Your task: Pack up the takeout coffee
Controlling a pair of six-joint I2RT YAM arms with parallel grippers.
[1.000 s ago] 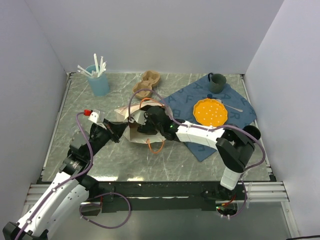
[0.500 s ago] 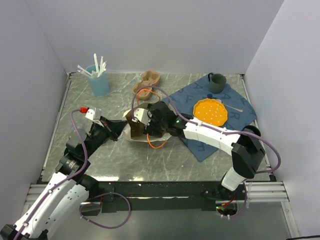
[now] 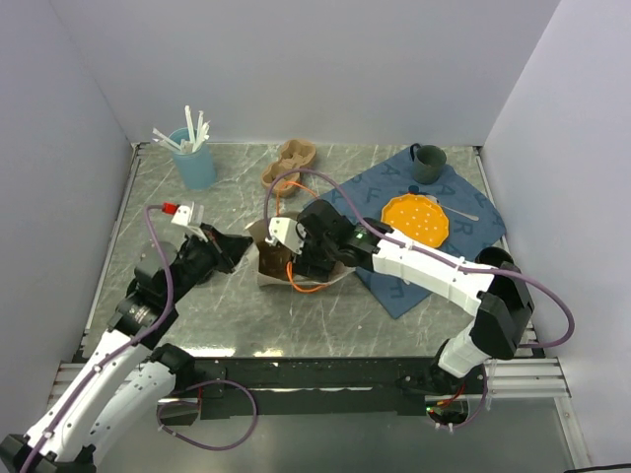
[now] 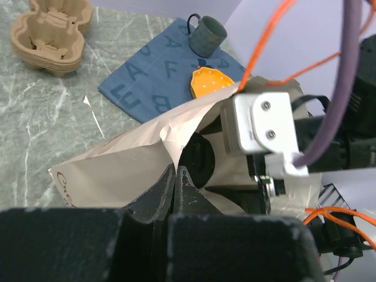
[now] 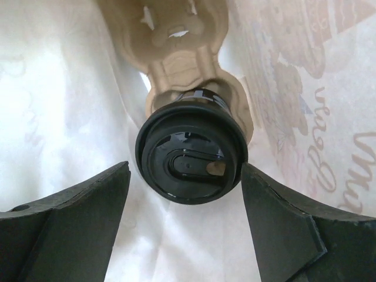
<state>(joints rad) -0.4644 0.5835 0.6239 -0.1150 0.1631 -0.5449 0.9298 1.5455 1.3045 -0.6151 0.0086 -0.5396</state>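
Observation:
The takeout coffee (image 5: 191,154), a small black cup with a round lid, stands in a brown cardboard carrier (image 5: 176,53) inside the paper bag (image 5: 64,88). My right gripper (image 5: 185,170) is open, one finger on each side of the lid, neither gripping it. In the top view the right gripper (image 3: 299,254) reaches into the bag's mouth (image 3: 266,261) and the cup is hidden. My left gripper (image 4: 175,169) is shut on the bag's paper edge (image 4: 117,170) and holds the mouth open; it shows in the top view (image 3: 242,246) at the bag's left side.
A stack of cardboard carriers (image 3: 291,161) lies behind the bag. A light-blue cup of white sticks (image 3: 194,158) stands at back left. A blue cloth (image 3: 444,192) holds a teal mug (image 3: 427,163) and an orange plate (image 3: 415,219). An orange cord (image 3: 308,284) loops by the bag.
My left gripper has kept holding the bag's edge in place. My right gripper has moved up and sideways in the bag's mouth.

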